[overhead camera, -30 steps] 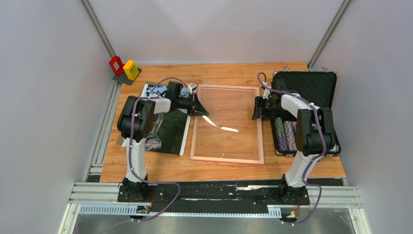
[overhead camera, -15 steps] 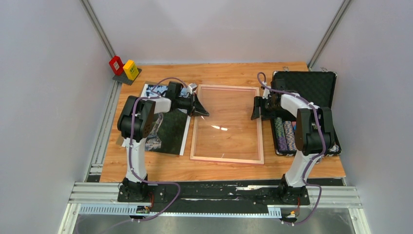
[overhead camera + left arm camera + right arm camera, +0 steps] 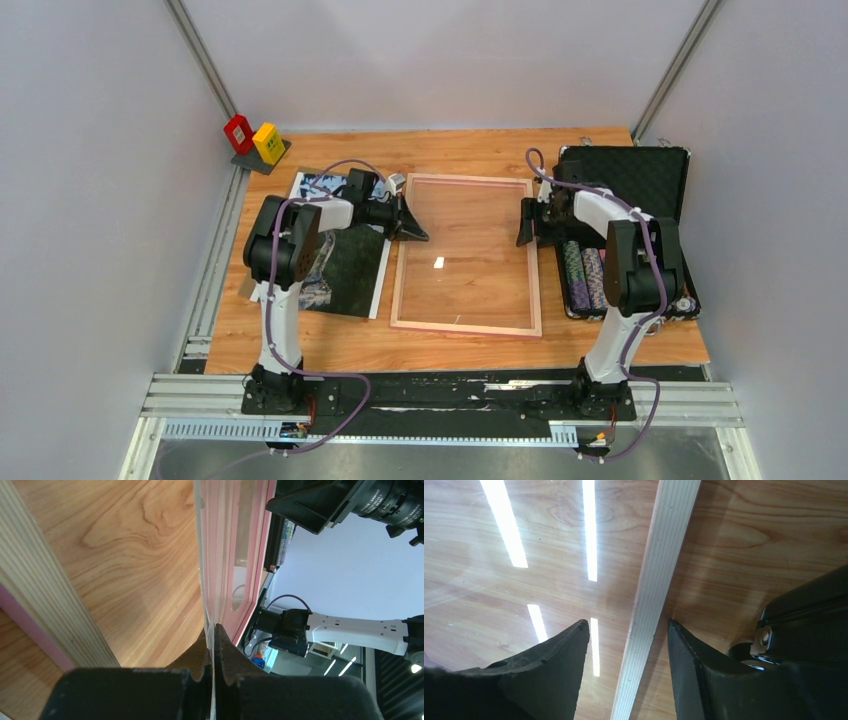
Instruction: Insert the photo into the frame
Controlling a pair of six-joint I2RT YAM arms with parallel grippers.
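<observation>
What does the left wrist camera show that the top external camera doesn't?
Only the left wrist view: the left fingers pinched shut on the thin edge of the clear pane, seen close up. Only the top external view: the photo lying left of the frame, partly under the left arm; the open black case; the red block and yellow block in the far corner. Both: the frame, the wooden table and the right arm.

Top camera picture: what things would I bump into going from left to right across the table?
Red and yellow blocks → the photo → the frame → the black case.
</observation>
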